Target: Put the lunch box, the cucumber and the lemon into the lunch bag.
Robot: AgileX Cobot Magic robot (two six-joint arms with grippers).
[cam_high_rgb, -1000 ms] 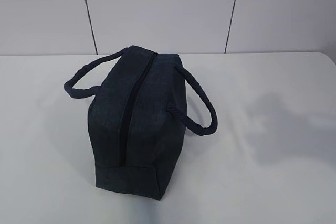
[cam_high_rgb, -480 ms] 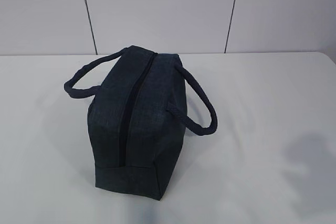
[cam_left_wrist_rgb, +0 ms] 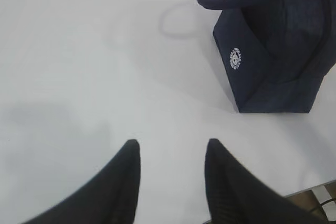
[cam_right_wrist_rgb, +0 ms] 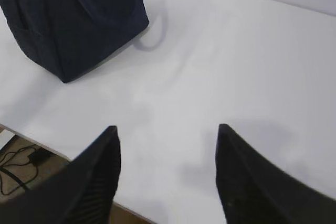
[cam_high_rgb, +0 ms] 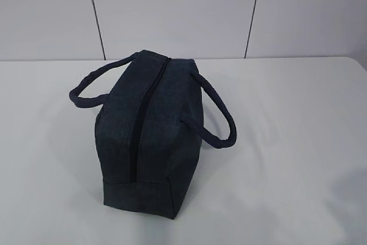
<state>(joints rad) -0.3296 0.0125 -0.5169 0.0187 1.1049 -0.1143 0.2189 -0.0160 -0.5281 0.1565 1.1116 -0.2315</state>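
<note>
The dark navy lunch bag (cam_high_rgb: 146, 136) stands on the white table (cam_high_rgb: 287, 113) with its top zipper (cam_high_rgb: 140, 124) drawn shut and a loop handle lying out on each side. It shows too in the left wrist view as the lunch bag (cam_left_wrist_rgb: 273, 56), at the upper right, and in the right wrist view as the lunch bag (cam_right_wrist_rgb: 73, 19), at the upper left. My left gripper (cam_left_wrist_rgb: 172, 142) hovers open over bare table, apart from the bag. My right gripper (cam_right_wrist_rgb: 168, 128) is open and empty near the table's front edge. The lunch box, the cucumber and the lemon are out of view. Neither arm shows in the exterior view.
A grey panelled wall (cam_high_rgb: 183, 10) rises behind the table. The table's front edge (cam_right_wrist_rgb: 31, 139) runs below the right gripper, with cables on the floor (cam_right_wrist_rgb: 18, 161) beyond it. A white round logo (cam_left_wrist_rgb: 234, 59) marks the bag's left side panel.
A soft shadow on the table at the right has slid toward the lower right corner and nearly left the view. The bag has not moved.
</note>
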